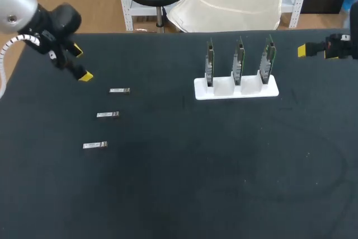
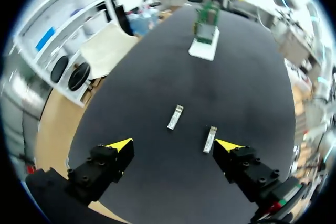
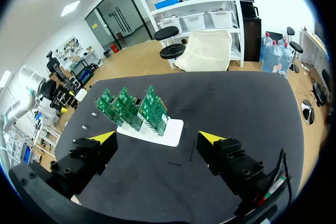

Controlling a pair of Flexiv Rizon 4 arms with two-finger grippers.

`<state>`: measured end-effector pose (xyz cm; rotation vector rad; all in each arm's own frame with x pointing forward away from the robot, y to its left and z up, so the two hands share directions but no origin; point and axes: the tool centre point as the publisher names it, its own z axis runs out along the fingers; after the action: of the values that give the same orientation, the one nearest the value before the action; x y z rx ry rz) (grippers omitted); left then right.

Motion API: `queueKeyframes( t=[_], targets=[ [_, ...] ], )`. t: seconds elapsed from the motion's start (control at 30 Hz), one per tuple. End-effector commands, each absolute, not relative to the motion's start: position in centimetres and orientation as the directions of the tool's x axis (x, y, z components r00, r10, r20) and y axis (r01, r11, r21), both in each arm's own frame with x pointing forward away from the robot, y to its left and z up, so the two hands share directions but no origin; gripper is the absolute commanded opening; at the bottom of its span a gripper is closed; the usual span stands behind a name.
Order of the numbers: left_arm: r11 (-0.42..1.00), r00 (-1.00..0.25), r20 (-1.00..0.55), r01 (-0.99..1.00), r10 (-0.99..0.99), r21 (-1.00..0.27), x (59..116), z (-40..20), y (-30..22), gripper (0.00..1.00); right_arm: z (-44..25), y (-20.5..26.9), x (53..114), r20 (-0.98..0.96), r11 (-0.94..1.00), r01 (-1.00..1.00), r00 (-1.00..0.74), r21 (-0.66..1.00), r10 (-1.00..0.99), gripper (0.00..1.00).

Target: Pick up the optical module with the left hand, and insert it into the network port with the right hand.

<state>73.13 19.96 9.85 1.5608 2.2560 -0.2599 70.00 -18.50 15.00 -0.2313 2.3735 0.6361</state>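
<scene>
L gripper (image 1: 81, 64) hangs over the table's (image 1: 168, 194) 10 o'clock corner. Fingers are wide apart, nothing in them. R gripper (image 3: 157, 139) sits at the 2 o'clock edge, also spread wide and empty.

Three modules lie flat in a slanted row on the L side: top module (image 1: 119, 90), mid module (image 1: 107, 115), low module (image 1: 95, 145). Each has its long axis abt 3–9 o'clock in head view. The row itself runs abt 1 to 7 o'clock.

Key relation: top module is closest to the L gripper, at abt 4 o'clock from it and near, not under it. R gripper is well apart from all three, so L arm is the obvious picker. The rack (image 1: 236, 89) with three upright boards (image 1: 239, 60) stands near the R gripper, at abt 8 o'clock from it.

View diffs:
- L wrist view shows only two modules. One is ahead between the finger lines, the other just beside one tip. Their long axes run roughly away from the gripper twd the rack, so the fingers look set to close across the short width w/o much wrist turn (my read).
- Third module doesn't show in that view.
- R wrist view shows the boards' green faces ahead of its fingers. Ports are too small to make out in any view.
</scene>
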Motion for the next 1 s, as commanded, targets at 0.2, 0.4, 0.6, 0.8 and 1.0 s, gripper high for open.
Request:
queueKeyframes(
  t=[0.2, 0.4, 0.6, 0.8, 1.0],
  targets=[
    [0.024, -0.013, -0.158, 0.998, 0.987, 0.064, 74.8, 7.6, 18.5, 1.0, 15.0, -18.5, 70.0, -0.643, 0.866, -0.321, -0.766, 0.383, 0.0, 1.0],
    [-0.032, 0.037, -0.126, 0.999, 0.991, 0.039, 74.8, 6.0, 17.5, 1.0, 15.0, -18.5, 70.0, -0.643, 0.866, -0.321, -0.766, 0.383, 0.0, 1.0],
    [-0.025, 0.025, -0.121, 1.0, 0.992, 0.007, 75.0, 4.8, 17.3, 1.0, 15.0, -18.5, 70.0, -0.643, 0.866, -0.321, -0.766, 0.383, 0.0, 1.0],
    [0.007, -0.009, -0.118, 1.0, 0.993, -0.019, 75.0, 3.5, 17.4, 1.0, 15.0, -18.5, 70.0, -0.643, 0.866, -0.321, -0.766, 0.383, 0.0, 1.0],
    [0.046, -0.039, -0.171, 0.998, 0.985, 0.033, 74.6, 2.8, 17.1, 1.0, 15.0, -18.5, 70.0, -0.643, 0.866, -0.321, -0.766, 0.383, 0.0, 1.0]
  ],
)
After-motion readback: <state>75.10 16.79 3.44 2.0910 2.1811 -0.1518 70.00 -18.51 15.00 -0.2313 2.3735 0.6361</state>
